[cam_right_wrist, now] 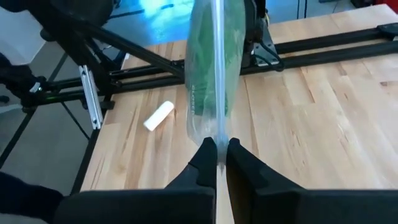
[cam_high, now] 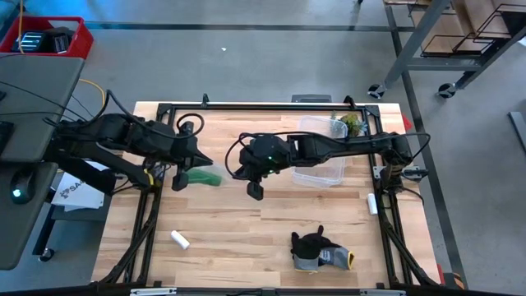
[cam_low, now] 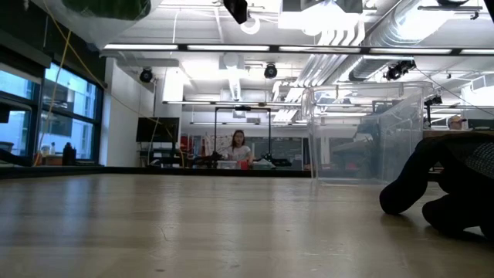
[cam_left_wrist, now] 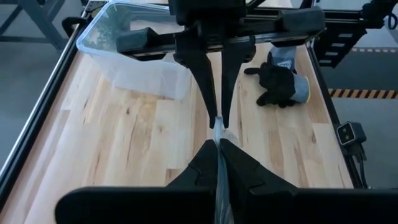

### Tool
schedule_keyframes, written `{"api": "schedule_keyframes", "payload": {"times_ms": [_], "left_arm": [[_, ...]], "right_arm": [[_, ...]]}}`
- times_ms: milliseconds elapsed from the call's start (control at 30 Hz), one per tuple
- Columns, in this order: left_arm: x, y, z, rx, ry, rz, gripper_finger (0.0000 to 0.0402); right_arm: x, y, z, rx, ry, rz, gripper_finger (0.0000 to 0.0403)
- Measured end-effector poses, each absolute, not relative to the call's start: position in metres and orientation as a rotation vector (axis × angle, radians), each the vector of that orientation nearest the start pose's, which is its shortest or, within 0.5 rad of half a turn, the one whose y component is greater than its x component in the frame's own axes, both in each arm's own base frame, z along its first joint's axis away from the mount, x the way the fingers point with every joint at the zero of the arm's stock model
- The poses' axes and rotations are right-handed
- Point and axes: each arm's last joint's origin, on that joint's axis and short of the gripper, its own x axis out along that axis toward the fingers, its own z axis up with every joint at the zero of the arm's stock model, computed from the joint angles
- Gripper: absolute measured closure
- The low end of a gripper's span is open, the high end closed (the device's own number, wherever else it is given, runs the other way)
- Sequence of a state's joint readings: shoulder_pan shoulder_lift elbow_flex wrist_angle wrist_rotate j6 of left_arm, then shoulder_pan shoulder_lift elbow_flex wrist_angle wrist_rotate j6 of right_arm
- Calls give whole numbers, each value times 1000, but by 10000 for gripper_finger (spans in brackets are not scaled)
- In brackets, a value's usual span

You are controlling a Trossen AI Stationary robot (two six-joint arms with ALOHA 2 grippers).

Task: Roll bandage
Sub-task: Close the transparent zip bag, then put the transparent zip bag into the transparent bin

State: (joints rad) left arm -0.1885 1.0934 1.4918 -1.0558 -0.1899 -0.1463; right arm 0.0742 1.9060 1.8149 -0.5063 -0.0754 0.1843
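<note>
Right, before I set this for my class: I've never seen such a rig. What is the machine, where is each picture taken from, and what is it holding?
It is a robot with two dark arms, each ending in a two-finger gripper. One picture looks straight down on the wooden table, one looks level across its top, and two come from cameras on the wrists. On the table lie a dark glove, a small white cylinder and a clear plastic tub. The left gripper and the right gripper face each other above the table, both shut on a green bandage in a clear wrapper.
</note>
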Motion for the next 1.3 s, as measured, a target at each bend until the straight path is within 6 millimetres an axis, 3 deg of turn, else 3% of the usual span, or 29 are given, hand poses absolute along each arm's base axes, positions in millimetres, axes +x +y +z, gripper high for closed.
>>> {"api": "schedule_keyframes", "payload": {"times_ms": [167, 433, 600, 867, 1100, 1200, 1300], "left_arm": [[174, -27, 428, -11, 663, 58, 401], [174, -27, 431, -7, 637, 53, 401], [182, -30, 432, 9, 615, 7, 401], [212, -37, 418, 36, 675, -30, 401], [231, -39, 417, 36, 609, 3, 401], [232, -38, 420, 41, 575, 33, 401], [231, -36, 422, 28, 560, 101, 397]], "right_arm": [[435, 33, 341, 233, 561, 13, 374], [416, 30, 370, 226, 492, -15, 258], [419, 30, 373, 222, 449, 0, 228], [421, 32, 372, 192, 443, 56, 226], [424, 36, 362, 264, 503, 87, 230], [424, 38, 358, 274, 536, 54, 275], [423, 40, 358, 284, 537, 31, 372]]}}
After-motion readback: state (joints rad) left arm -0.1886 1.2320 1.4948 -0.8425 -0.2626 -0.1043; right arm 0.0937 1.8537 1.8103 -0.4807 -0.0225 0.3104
